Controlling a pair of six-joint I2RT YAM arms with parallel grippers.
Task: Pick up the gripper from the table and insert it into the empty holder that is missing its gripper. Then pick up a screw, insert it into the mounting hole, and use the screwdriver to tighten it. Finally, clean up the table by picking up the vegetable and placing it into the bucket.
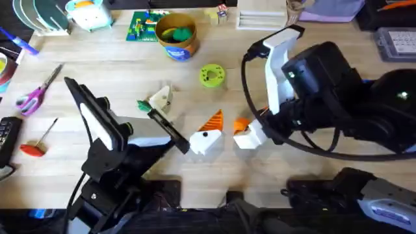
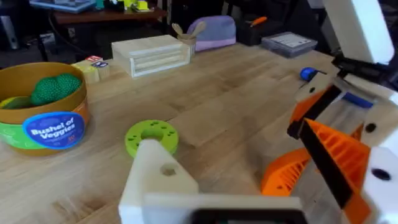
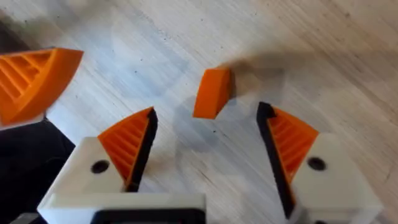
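Observation:
The black bar holder (image 1: pixel 166 127) ends my left arm. My left gripper's mounted finger, a white wedge with an orange ribbed face (image 2: pixel 339 152), sits at the bar's near end, and a plain white finger (image 2: pixel 155 180) at the other. My left gripper (image 1: pixel 192 107) stands open and empty. My right gripper (image 3: pixel 208 124) is open beside the wedge, over the small orange gripper to pick up. The vegetable (image 1: pixel 144 104) lies on the table (image 1: pixel 97 71) by the white finger. The bucket (image 1: pixel 177 47) stands at the back. A bright blue body (image 2: pixel 308 73), perhaps the screwdriver, peeks from behind the right arm. The screw is out of view.
A lime-green disc (image 1: pixel 211 75) lies between the grippers and the bucket. Scissors (image 1: pixel 32 96) and a red-handled tool (image 1: pixel 36 146) lie at the far left. A clear box (image 2: pixel 152 55) and other items line the back edge.

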